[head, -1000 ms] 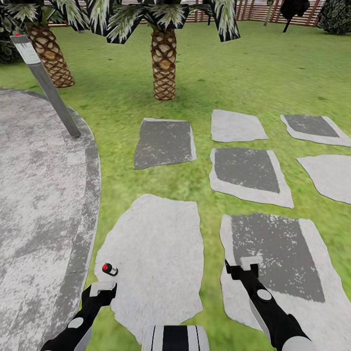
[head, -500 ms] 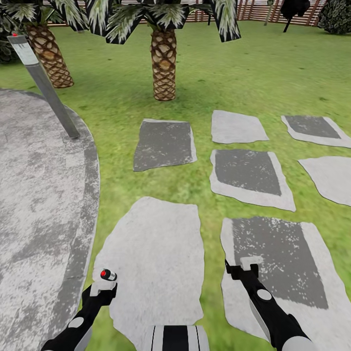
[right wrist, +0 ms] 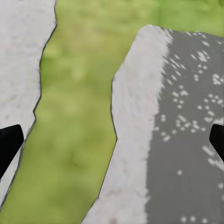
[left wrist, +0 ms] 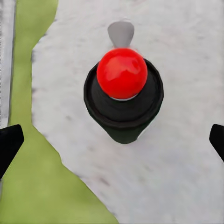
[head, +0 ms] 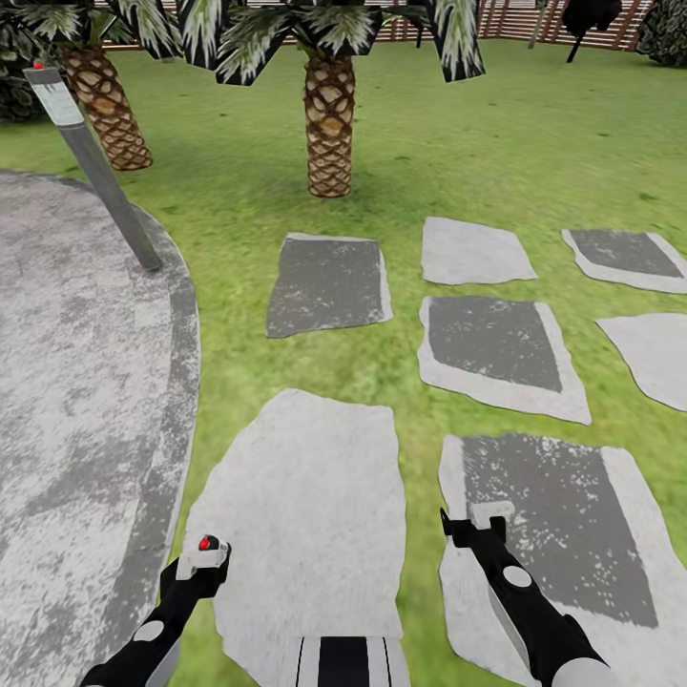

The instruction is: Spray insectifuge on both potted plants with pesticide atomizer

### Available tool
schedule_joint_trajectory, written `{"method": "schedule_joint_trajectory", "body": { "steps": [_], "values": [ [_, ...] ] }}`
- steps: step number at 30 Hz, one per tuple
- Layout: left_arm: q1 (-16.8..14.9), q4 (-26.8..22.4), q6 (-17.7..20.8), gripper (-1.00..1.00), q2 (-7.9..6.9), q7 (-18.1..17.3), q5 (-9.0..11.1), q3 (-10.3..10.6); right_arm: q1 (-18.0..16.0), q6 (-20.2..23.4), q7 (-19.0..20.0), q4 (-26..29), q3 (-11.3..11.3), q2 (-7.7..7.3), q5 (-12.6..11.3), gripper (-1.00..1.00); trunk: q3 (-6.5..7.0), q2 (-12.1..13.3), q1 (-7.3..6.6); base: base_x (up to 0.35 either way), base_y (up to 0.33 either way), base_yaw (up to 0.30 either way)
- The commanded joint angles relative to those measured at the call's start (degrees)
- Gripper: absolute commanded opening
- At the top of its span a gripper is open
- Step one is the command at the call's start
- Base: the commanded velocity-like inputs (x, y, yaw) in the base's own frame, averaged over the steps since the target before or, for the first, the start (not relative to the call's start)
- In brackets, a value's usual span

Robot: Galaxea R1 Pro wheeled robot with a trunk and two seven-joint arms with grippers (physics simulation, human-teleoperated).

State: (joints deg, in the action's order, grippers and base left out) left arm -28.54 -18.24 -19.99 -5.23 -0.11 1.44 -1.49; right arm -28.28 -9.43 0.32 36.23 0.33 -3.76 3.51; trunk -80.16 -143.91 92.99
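The pesticide atomizer (head: 208,545) stands upright on a pale stepping stone (head: 305,515), its red top showing just ahead of my left gripper (head: 202,561). In the left wrist view I look down on the atomizer's (left wrist: 123,100) red knob and dark body. The black fingertips (left wrist: 9,144) sit far out to either side of it, open and not touching it. My right gripper (head: 489,516) hangs open over a darker stone (right wrist: 182,130) with nothing between its fingers. The potted plants are out of view.
A grey paved circle (head: 67,382) lies to the left, with a tall grey bollard lamp (head: 95,162) at its edge. Two scaly palms (head: 330,124) (head: 105,110) stand ahead on the lawn. More stepping stones (head: 496,343) spread right. A wooden fence (head: 534,19) closes the back.
The whole view has shifted slightly, so the camera moved. The atomizer now sits lower in the picture, closer to my left gripper. Both grippers stay open.
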Motion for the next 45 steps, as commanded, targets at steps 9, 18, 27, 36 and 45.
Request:
{"method": "schedule_joint_trajectory", "body": {
  "steps": [9,18,27,36,45],
  "values": [
    [-0.02,0.04,-0.23,1.00,-0.02,0.02,0.14,-0.01,-0.02,-0.15,0.03,-0.03,0.03,-0.02,0.36,1.00,-0.04,-0.01,0.00,0.023,0.000,0.002],
    [0.01,0.07,-0.34,1.00,0.04,0.02,0.14,-0.01,-0.03,-0.15,0.03,-0.10,0.03,-0.02,0.36,1.00,-0.04,-0.01,0.00,0.041,0.000,0.000],
    [-0.02,0.13,-4.01,1.00,0.13,0.02,0.14,0.07,-0.02,-0.15,0.03,-0.10,0.03,-0.02,0.36,1.00,-0.04,-0.01,0.00,0.000,0.000,0.000],
    [-0.02,0.13,-4.09,1.00,0.13,0.02,0.14,0.05,-0.02,-0.15,0.03,-0.10,0.03,-0.02,0.36,1.00,-0.91,-0.05,0.08,0.000,0.000,0.000],
    [-0.02,0.13,-4.09,1.00,0.13,0.02,0.14,0.04,-0.02,-0.15,0.03,-0.10,0.03,-0.02,0.36,1.00,-2.05,-0.10,0.18,0.000,0.000,0.000]
  ]
}}
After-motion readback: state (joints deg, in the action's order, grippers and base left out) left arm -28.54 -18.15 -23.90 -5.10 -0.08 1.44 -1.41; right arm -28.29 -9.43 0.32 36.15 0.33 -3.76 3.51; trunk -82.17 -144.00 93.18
